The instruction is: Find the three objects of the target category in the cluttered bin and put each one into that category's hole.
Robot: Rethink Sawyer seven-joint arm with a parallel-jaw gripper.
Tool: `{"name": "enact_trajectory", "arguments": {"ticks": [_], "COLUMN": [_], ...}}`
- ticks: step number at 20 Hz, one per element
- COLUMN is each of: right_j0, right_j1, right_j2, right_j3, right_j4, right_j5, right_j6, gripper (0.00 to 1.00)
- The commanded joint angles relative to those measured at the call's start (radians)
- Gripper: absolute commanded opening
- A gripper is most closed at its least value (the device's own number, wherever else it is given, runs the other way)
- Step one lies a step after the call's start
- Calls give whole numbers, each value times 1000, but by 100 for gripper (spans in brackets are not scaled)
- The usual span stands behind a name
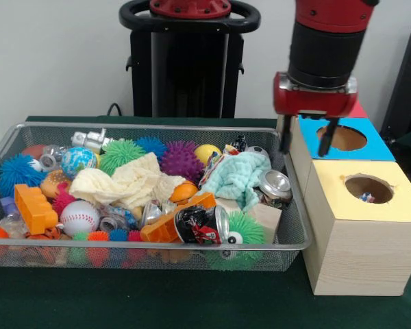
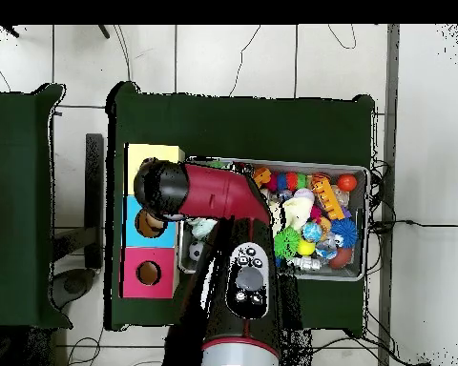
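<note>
1. Your gripper [image 1: 307, 134] hangs over the blue-topped box [image 1: 370, 149], at that box's edge nearest the bin; its two dark fingers [image 1: 285, 136] point down, set apart, with nothing between them.
2. The cluttered bin [image 1: 151, 248] sits on the green worktop [image 1: 157, 301], directly beside the yellow-topped box [image 1: 359, 229] in the front view.
3. The hole [image 1: 368, 188] in that yellow top is open, and you can see a small scrap of red, blue and white pattern down inside it.
4. From the yellow-topped box, the blue-topped one stands just behind, touching it; beyond that a red corner shows past the gripper.
5. In the overhead view the three tops run in a line beside the bin: yellow [image 2: 155, 153], blue, then red [image 2: 149, 274], with the arm [image 2: 218, 195] crossing over the blue one.
6. Inside the bin, a mint-green cloth [image 1: 241, 177] lies at the end nearest the yellow-topped box, and a cream cloth [image 1: 127, 183] is spread in the middle.
7. Beside the mint-green cloth you have a crushed can [image 1: 276, 185]; towards the bin's front wall lie a baseball [image 1: 79, 217] and an orange block [image 1: 34, 208].
8. You cannot pick out any confetti-patterned cloth among the clutter in either view.
</note>
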Motion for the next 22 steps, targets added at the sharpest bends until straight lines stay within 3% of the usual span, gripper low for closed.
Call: {"name": "enact_trajectory", "arguments": {"ticks": [1, 8, 22], "right_j0": [-184, -382, -659], "right_j1": [-81, -168, -203], "right_j2": [97, 241, 474], "right_j3": [252, 357, 467], "right_j4": [-117, -194, -388], "right_j5": [-100, -115, -184], "right_j6": [-164, -256, -293], "gripper": [100, 100, 100]}}
